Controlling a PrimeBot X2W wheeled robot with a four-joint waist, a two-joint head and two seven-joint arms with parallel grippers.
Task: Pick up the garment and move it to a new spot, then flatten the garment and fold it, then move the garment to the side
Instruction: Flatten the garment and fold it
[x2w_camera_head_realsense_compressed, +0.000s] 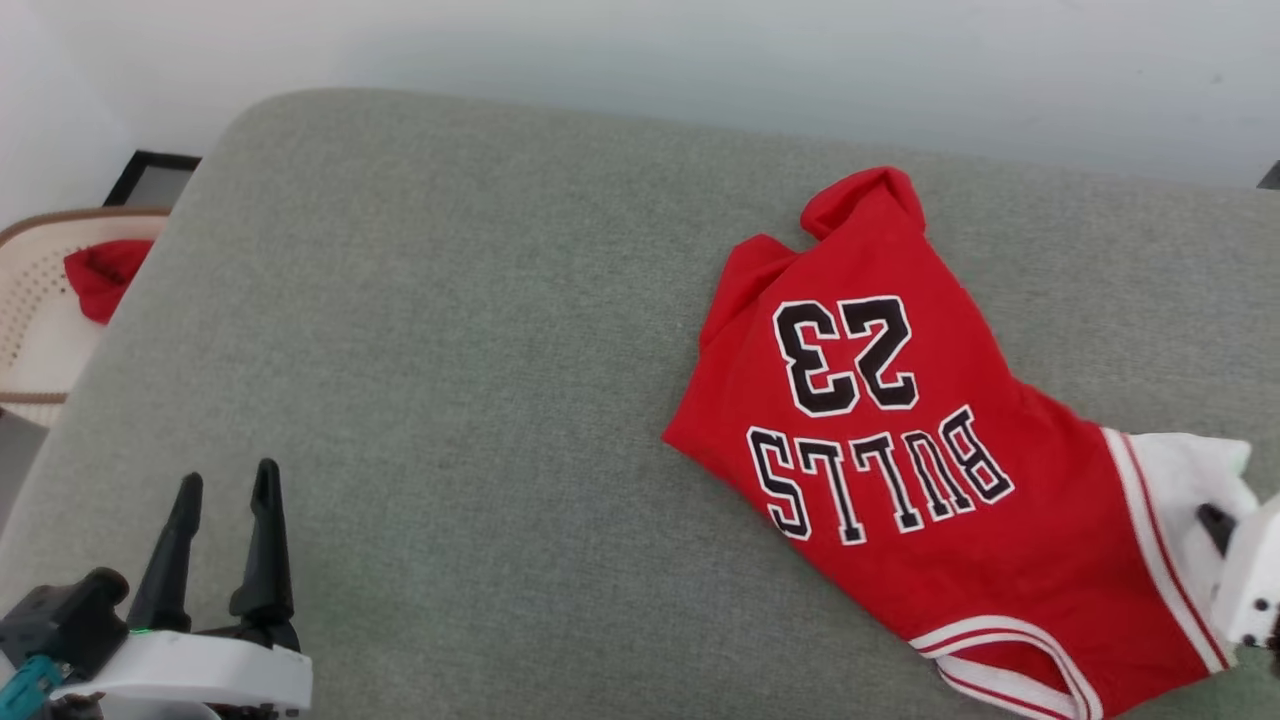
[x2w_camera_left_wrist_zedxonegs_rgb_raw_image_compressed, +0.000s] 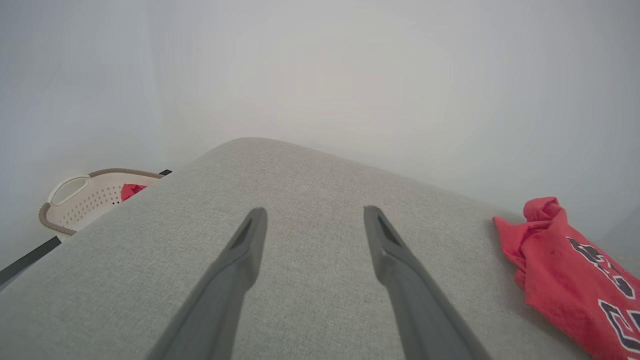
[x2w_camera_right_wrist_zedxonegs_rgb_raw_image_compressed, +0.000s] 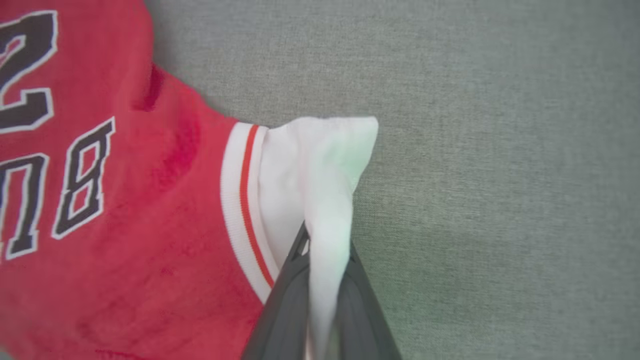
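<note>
The garment (x2w_camera_head_realsense_compressed: 900, 450), a red jersey with black "BULLS" and "23" lettering, lies spread on the right half of the grey cushion (x2w_camera_head_realsense_compressed: 450, 350). Its white sleeve (x2w_camera_right_wrist_zedxonegs_rgb_raw_image_compressed: 310, 170) is pinched between the two dark fingers of my right gripper (x2w_camera_right_wrist_zedxonegs_rgb_raw_image_compressed: 325, 245), which is shut on it. In the head view that gripper (x2w_camera_head_realsense_compressed: 1215, 525) sits at the right edge, on the sleeve. My left gripper (x2w_camera_head_realsense_compressed: 225, 490) stands open at the lower left, well away from the jersey. Its fingers (x2w_camera_left_wrist_zedxonegs_rgb_raw_image_compressed: 245, 250) hover spread over bare cushion, with the garment's crumpled hem (x2w_camera_left_wrist_zedxonegs_rgb_raw_image_compressed: 560, 260) off to the right.
A beige wicker basket (x2w_camera_head_realsense_compressed: 30, 330) holding a small red cloth lump (x2w_camera_head_realsense_compressed: 100, 275) stands beyond the cushion's left edge. A dark frame (x2w_camera_head_realsense_compressed: 150, 175) lies by the pale wall (x2w_camera_head_realsense_compressed: 700, 50) behind. The cushion's left and middle offer bare room.
</note>
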